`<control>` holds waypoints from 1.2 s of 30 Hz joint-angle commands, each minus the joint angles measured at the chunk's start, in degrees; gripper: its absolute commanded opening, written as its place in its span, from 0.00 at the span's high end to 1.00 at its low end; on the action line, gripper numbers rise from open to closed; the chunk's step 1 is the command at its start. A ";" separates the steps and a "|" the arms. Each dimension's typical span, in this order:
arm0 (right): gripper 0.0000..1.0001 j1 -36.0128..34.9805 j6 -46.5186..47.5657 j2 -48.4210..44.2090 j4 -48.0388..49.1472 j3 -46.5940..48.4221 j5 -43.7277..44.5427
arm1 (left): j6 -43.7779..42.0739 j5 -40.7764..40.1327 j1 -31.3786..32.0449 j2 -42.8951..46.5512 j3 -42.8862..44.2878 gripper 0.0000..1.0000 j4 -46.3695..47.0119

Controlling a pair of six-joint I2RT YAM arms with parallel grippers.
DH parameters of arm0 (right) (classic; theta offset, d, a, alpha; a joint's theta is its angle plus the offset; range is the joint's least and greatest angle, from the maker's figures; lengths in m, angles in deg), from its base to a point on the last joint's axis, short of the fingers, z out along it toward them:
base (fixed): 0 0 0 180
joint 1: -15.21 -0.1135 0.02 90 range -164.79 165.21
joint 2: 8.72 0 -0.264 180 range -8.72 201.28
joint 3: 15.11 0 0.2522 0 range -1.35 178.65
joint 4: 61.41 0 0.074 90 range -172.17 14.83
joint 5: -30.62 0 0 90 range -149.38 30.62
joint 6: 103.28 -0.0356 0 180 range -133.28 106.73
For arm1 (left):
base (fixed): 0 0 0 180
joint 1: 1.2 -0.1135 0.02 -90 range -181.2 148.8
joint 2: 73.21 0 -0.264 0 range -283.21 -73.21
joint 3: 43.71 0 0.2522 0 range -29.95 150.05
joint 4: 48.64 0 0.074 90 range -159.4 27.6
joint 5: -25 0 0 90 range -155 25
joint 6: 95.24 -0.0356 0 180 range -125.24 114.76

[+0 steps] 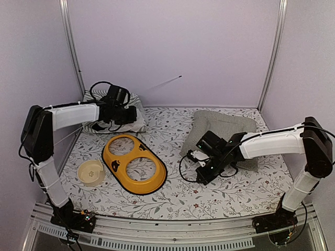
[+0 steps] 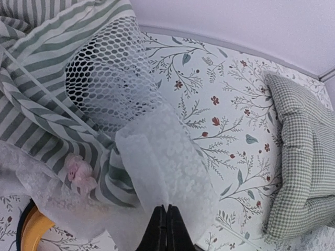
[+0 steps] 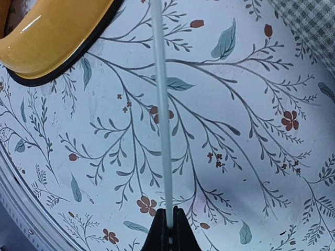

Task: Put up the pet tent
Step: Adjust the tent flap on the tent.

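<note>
The pet tent [image 1: 131, 121] lies collapsed in a heap at the back left of the table. In the left wrist view its green-and-white striped fabric [image 2: 42, 68] and white mesh [image 2: 110, 78] fill the left side. My left gripper [image 2: 166, 208] is shut on a fold of the tent's sheer white flap [image 2: 167, 157]; it also shows in the top view [image 1: 125, 114]. My right gripper [image 3: 170, 210] is shut on a thin white pole [image 3: 161, 104] that runs away over the floral table. It sits mid-table in the top view [image 1: 196, 156]. A thin pole end [image 1: 167, 82] sticks up by the back wall.
A yellow two-bowl feeder [image 1: 133, 163] lies left of centre and also shows in the right wrist view [image 3: 52, 36]. A cream bowl [image 1: 90, 171] sits at the front left. A green-checked cushion [image 1: 225, 130] lies at the back right, behind my right gripper. Walls close in on three sides.
</note>
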 commanded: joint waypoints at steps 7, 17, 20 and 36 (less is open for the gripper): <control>1.00 0.26 -0.63 1.62 5.11 3.23 0.50 | 4.41 7.76 4.41 18.85 -24.56 1.00 5.04; 1.00 0.33 -0.17 1.59 5.14 5.13 0.38 | 13.89 0.92 4.87 32.50 -38.89 0.60 1.47; 1.00 0.34 0.06 1.07 4.72 5.80 0.29 | 14.61 -0.60 4.87 35.45 -37.11 0.57 2.24; 1.00 0.32 2.94 -1.46 0.74 13.71 -0.74 | 10.92 -3.44 8.54 16.43 -20.18 0.57 24.99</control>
